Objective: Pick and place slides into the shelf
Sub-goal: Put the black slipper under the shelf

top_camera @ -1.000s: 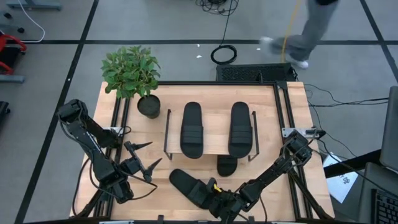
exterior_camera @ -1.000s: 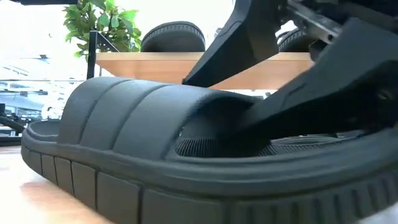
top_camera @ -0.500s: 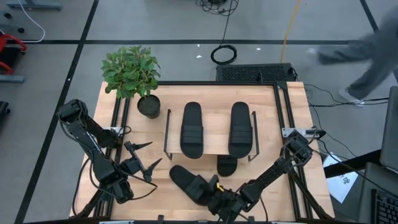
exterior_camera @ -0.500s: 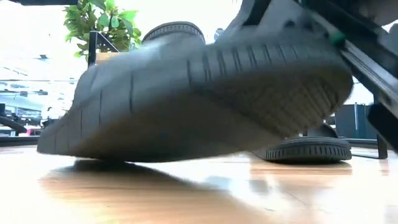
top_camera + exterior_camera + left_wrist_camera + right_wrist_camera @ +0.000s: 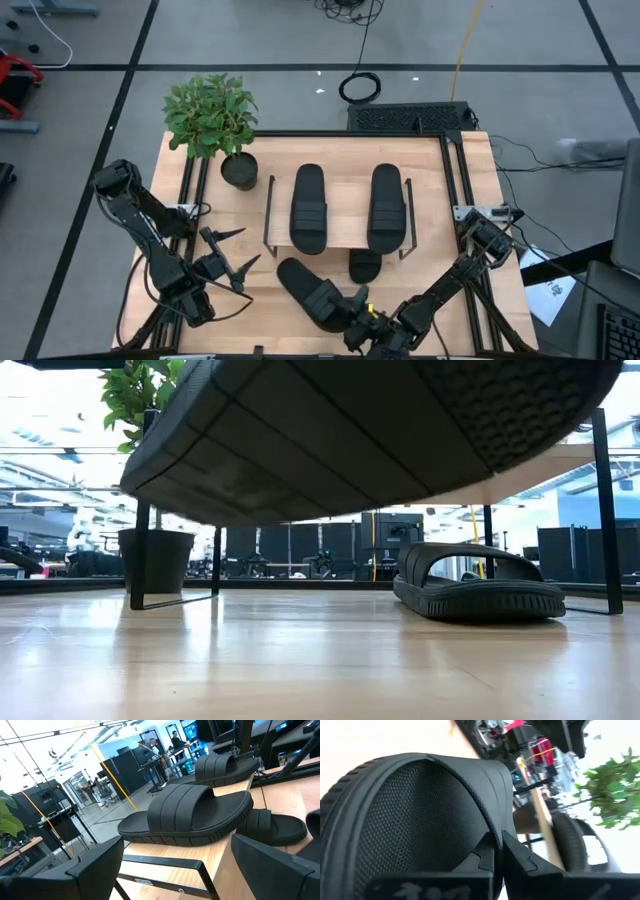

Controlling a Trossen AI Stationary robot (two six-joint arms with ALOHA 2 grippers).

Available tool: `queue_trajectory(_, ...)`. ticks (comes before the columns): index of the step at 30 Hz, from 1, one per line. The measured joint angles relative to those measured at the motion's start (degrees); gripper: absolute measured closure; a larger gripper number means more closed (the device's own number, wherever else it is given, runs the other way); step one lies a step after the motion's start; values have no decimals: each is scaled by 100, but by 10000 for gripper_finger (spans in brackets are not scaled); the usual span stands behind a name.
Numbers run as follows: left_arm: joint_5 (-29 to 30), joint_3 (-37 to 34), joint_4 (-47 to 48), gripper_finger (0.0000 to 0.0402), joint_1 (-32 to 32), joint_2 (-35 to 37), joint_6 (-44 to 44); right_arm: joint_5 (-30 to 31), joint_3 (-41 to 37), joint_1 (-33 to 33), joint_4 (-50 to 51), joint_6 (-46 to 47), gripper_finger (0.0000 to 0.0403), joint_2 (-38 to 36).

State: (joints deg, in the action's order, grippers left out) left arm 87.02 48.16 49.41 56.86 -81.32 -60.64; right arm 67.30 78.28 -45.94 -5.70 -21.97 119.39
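Your right gripper [image 5: 358, 305], at the tabletop's [image 5: 250, 300] six o'clock edge, has its fingers [image 5: 487, 851] pinching the strap of a slide sandal [image 5: 308, 293]. Only the low view shows that sandal's sole raised. The left gripper [image 5: 232, 252], fingers spread, waits at eight o'clock. Two sandals [image 5: 308, 208] lie atop the shelf [image 5: 345, 225]; a fourth sandal [image 5: 478, 582] sits beneath.

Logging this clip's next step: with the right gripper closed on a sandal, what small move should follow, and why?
Probably carry it toward the shelf. The right gripper is shut on the strap of the sandal, whose sole hangs clear of the table in the low view. Two sandals already fill the shelf top, so under it beside the fourth seems likelier.
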Motion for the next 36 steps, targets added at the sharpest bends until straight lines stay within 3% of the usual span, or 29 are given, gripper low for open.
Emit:
queue_trajectory(5,1,0,-2,25,0,0,2,-131,0,22,205,415,401,0)
queue_trajectory(10,1,0,0,25,0,0,10,223,2,47,735,958,402,0)
queue_trajectory(20,-1,0,0,25,0,0,6,-3,4,380,1161,2021,402,17)
queue_trajectory(32,0,0,0,25,0,0,19,-8,9,755,1202,2309,400,17)
queue_trajectory(36,-1,0,0,25,0,0,17,-472,9,855,1316,2468,398,17)
